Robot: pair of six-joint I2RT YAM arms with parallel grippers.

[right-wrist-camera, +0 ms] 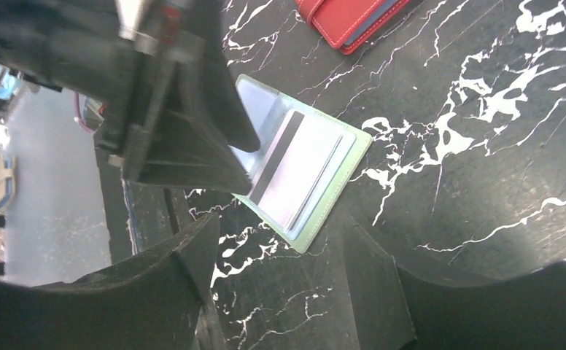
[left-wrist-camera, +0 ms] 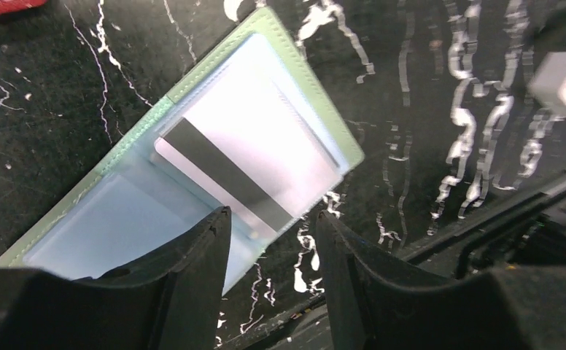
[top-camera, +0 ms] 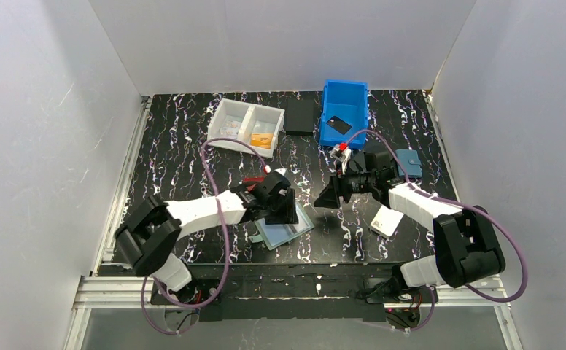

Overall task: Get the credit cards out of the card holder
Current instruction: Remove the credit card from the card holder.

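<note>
- Closest to the left wrist camera are the fingers of my left gripper (left-wrist-camera: 271, 219). They stand partly apart over the near edge of the card holder (left-wrist-camera: 105, 219) and grip nothing.
- It lies opened flat near the front edge of the table (top-camera: 324, 255), and in this view its long axis runs from lower left to upper right.
- One credit card (left-wrist-camera: 265, 138) lies on the right half, black stripe up beside the fold, its long side across that axis.
- Fingers of my right gripper (right-wrist-camera: 280, 226) hover wide apart, empty.
- Behind lies a red wallet (right-wrist-camera: 346, 18), apart; bare table reaches right to a white wallet (top-camera: 386, 220).
</note>
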